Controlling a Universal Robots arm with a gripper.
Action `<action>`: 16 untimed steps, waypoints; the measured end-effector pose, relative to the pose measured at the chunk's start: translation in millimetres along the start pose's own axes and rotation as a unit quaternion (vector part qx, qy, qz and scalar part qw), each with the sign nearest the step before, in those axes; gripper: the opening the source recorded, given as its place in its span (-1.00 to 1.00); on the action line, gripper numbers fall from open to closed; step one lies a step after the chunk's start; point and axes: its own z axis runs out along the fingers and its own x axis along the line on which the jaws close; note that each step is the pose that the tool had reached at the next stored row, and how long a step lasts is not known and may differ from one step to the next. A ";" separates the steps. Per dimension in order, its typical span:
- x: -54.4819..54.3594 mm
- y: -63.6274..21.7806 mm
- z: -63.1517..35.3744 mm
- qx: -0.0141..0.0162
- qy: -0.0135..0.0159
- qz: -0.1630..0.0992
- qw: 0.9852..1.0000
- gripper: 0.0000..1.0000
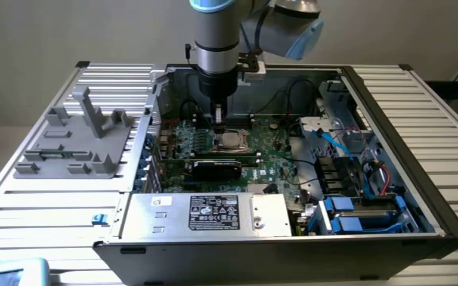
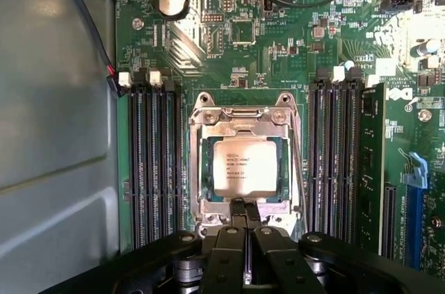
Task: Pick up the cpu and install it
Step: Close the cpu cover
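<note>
The cpu [image 2: 245, 167] lies flat inside the motherboard socket, silver top facing up, with the metal socket frame [image 2: 208, 127] around it. In the exterior view the cpu [image 1: 231, 140] sits in the middle of the green board inside the open computer case. My gripper [image 2: 244, 209] is shut, its two black fingers pressed together with nothing between them. Its tips hover at the socket's edge, just beside the cpu. In the exterior view the gripper [image 1: 217, 119] points straight down over the socket.
Memory slots [image 2: 149, 162] flank the socket, and a memory stick [image 2: 372, 169] stands on the other side. A black card [image 1: 217, 167], the power supply [image 1: 205, 213] and blue cables [image 1: 333, 140] crowd the case. A grey fixture [image 1: 78, 140] stands on the table at the exterior view's left.
</note>
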 end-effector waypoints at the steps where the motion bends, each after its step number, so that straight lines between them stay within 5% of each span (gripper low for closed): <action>1: -0.6 -0.9 1.1 0.000 0.000 0.000 1.000 -0.78; 16: -5.6 -7.6 15.6 0.000 0.000 0.000 1.000 -0.78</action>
